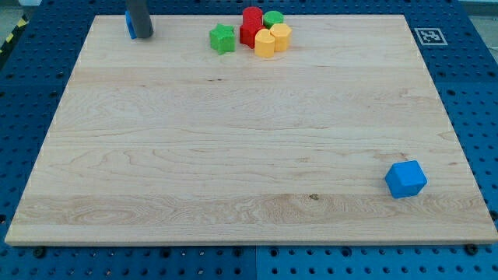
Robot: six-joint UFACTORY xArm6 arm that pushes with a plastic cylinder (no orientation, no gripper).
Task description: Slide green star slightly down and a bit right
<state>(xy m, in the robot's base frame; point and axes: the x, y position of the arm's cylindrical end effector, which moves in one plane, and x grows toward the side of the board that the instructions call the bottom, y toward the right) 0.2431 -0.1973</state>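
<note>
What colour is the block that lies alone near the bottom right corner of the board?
Blue. The blue cube shows clearly in the camera view.

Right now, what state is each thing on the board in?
green star: flat on the board near the view's top, apart from the cluster, untouched.
my tip: at the view's top left, well left of the star, against a small blue block.
red block, green block, two yellow blocks: bunched together, touching.
blue cube: alone at the lower right.
</note>
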